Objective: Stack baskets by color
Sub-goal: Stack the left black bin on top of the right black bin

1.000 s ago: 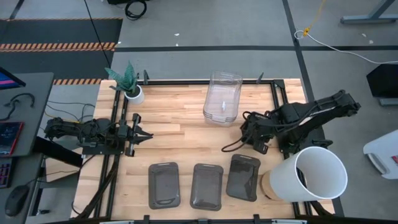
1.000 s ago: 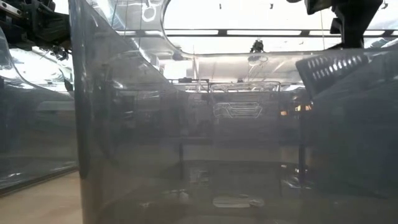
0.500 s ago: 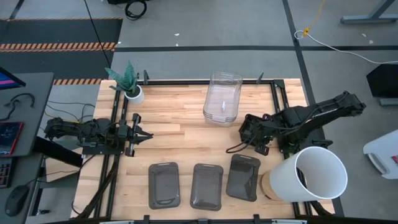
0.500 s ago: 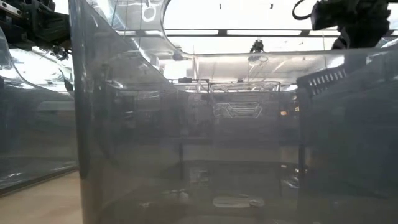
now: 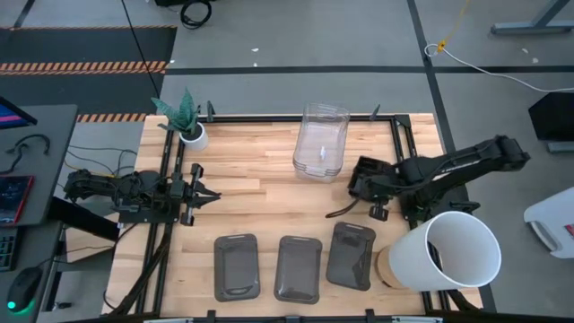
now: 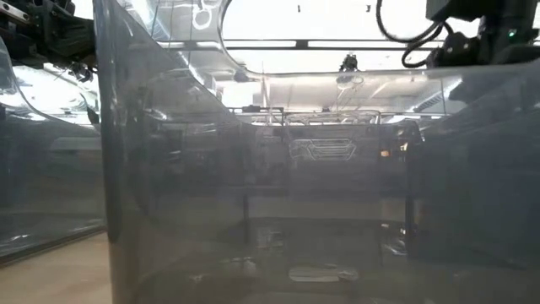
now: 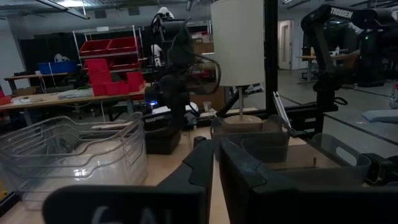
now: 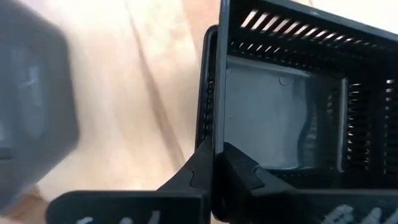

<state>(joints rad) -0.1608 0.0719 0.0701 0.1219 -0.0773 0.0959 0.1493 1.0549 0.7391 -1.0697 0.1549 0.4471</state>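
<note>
Baskets, plastic, shallow, rectangular.

High view: clear baskets [image 5: 321,142], see-through and nested in one pile at the far edge of the pale wood-plank tabletop [image 5: 251,179]. Three dark grey baskets [image 5: 298,268], round-cornered, in a row along the near edge. White lamp standing upright at the right; potted plant [image 5: 190,126] at the far left corner. Right gripper [image 5: 359,184] between clear pile and grey row. Left gripper [image 5: 208,193] rests at the left, fingers closed.

Low view: translucent grey walls fill the frame.

Right wrist view: black basket [image 8: 292,50], slotted walls, its rim pinched between the fingers [image 8: 242,171], above the wood.
</note>
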